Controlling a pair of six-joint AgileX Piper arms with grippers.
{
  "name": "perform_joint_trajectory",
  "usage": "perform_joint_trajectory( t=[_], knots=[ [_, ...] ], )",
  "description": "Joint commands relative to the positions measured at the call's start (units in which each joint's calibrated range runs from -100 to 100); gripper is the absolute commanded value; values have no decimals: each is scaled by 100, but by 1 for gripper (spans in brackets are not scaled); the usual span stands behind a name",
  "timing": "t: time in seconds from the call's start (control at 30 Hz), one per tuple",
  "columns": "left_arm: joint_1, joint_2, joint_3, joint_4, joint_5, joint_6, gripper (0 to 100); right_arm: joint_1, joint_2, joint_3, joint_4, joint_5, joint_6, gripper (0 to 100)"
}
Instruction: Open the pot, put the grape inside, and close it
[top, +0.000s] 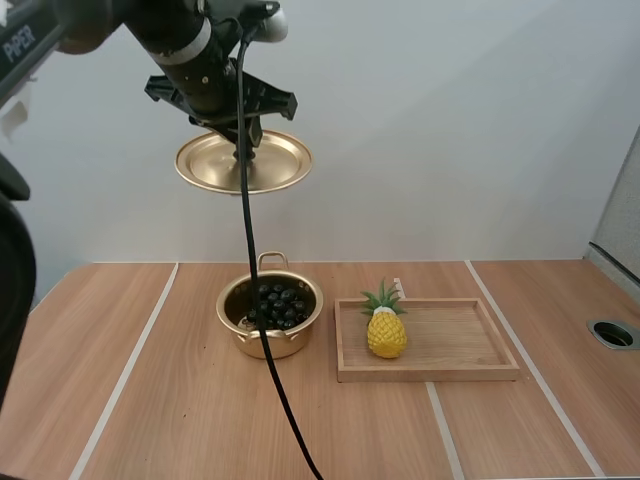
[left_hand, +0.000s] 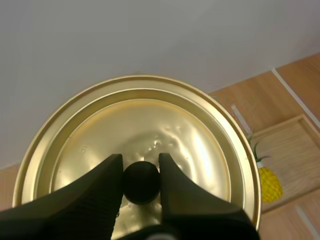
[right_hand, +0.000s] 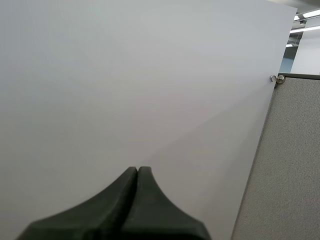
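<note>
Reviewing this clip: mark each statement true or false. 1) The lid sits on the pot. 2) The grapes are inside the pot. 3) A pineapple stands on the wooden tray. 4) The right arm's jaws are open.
1) The lid sits on the pot. False: the left arm's jaws pinch the lid by its black knob and hold it in the air, high above the open pot.
2) The grapes are inside the pot. True: the dark grapes lie in it.
3) A pineapple stands on the wooden tray. True: the pineapple stands at the end of the wooden tray nearest the pot.
4) The right arm's jaws are open. False: they lie together as one dark wedge, shut on nothing.
</note>
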Motion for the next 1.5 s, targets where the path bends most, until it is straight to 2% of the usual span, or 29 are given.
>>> perform_joint_trajectory(
  t=[0.0, 0.47, 0.77, 1.07, 1.47],
  knots=[
    [-6, -274, 623, -116, -545, 113, 0, -18, -77, -36, -64, -42, 26, 0],
    [-6, -948, 3095, -139, -3211, 464, 0, -18, -77, -36, -43, -42, 26, 0],
    [-6, -1005, 4655, -705, -5335, 1060, 0, -18, -77, -36, -35, -42, 26, 0],
    [-6, -811, 4843, -1226, -5812, 1314, 0, -18, -77, -36, 107, -42, 26, 0],
    [-6, -216, 4843, -1277, -6069, 1421, 0, -18, -77, -36, 72, -42, 26, 0]
  ],
)
